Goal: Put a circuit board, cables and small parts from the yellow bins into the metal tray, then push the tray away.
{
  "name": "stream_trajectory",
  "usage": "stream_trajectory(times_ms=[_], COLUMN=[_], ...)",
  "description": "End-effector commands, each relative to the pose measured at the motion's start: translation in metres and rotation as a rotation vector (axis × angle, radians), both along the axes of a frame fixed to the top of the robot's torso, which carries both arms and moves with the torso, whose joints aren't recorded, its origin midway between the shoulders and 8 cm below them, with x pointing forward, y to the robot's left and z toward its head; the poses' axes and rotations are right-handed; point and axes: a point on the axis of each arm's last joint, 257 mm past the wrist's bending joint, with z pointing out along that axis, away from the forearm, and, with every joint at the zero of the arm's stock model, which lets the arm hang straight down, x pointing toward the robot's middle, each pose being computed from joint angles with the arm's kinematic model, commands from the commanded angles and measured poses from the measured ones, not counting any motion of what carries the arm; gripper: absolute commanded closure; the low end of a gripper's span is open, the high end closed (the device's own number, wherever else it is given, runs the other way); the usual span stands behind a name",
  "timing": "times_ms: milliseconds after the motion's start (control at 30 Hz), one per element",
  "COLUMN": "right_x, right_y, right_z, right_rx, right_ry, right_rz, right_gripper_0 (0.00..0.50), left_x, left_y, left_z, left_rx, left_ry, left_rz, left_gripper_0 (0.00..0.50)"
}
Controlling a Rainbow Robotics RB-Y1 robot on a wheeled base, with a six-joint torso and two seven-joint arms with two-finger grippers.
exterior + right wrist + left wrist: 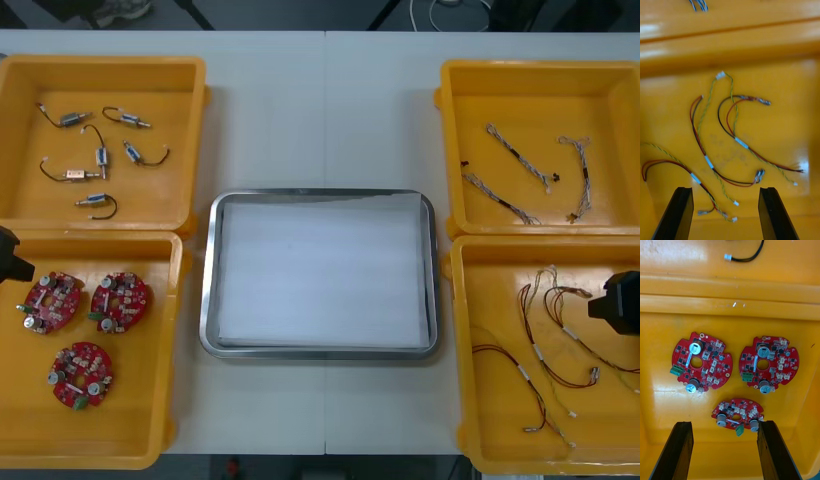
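The metal tray (208, 290), white inside, lies at the table's middle with nothing in it. Three round red circuit boards (52, 300) rest in the near left yellow bin (150, 440). My left gripper (724, 450) hangs open above that bin. In the left wrist view, the nearest circuit board (738, 415) lies just beyond the fingertips (681, 431). My right gripper (726, 210) is open over the near right yellow bin (470, 400). Red and yellow cables (733, 138) lie tangled on the bin floor below and ahead of its fingers.
The far left yellow bin (190, 80) holds several small metal parts (100, 155) with black cables. Twisted blue and white cables (515, 165) lie in the far right yellow bin (450, 90). Bare table runs beyond the tray's far rim.
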Motion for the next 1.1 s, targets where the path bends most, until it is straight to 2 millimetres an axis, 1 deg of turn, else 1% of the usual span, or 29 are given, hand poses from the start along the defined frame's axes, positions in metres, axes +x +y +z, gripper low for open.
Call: stream_trajectory(times_ms=[33,133,300,467,667,900,967,1100], right_x=[-0.022,-0.022,-0.021,-0.009,0.002,0.005,0.007,0.010], right_y=[-0.014,-0.017,-0.024,-0.021,-0.027,-0.031,-0.033,-0.035], right_z=[-0.017,-0.022,-0.032,-0.054,-0.072,-0.085,-0.092,-0.097], right_rx=[-0.061,-0.091,-0.128,-0.143,-0.159,-0.179,-0.190,-0.214], right_ry=[0.046,0.025,0.013,0.002,-0.010,-0.005,-0.006,-0.011], right_rz=[0.050,0.103,0.148,0.221,0.272,0.332,0.359,0.395], right_gripper_0=[0.000,0.000,0.000,0.000,0.000,0.000,0.000,0.000], left_x=[-0.007,-0.006,-0.001,-0.001,-0.002,0.001,0.002,0.003], left_y=[0.014,0.016,0.020,0.027,0.033,0.047,0.054,0.062], left_z=[-0.008,-0.008,-0.015,-0.023,-0.034,-0.045,-0.052,-0.061], left_rx=[0.112,0.106,0.099,0.104,0.101,0.090,0.086,0.079], left_ry=[0.037,0.023,-0.017,-0.048,-0.068,-0.080,-0.076,-0.075], left_rz=[-0.123,-0.120,-0.125,-0.135,-0.130,-0.126,-0.141,-0.149], left_gripper_0=[0.000,0.000,0.000,0.000,0.000,0.000,0.000,0.000])
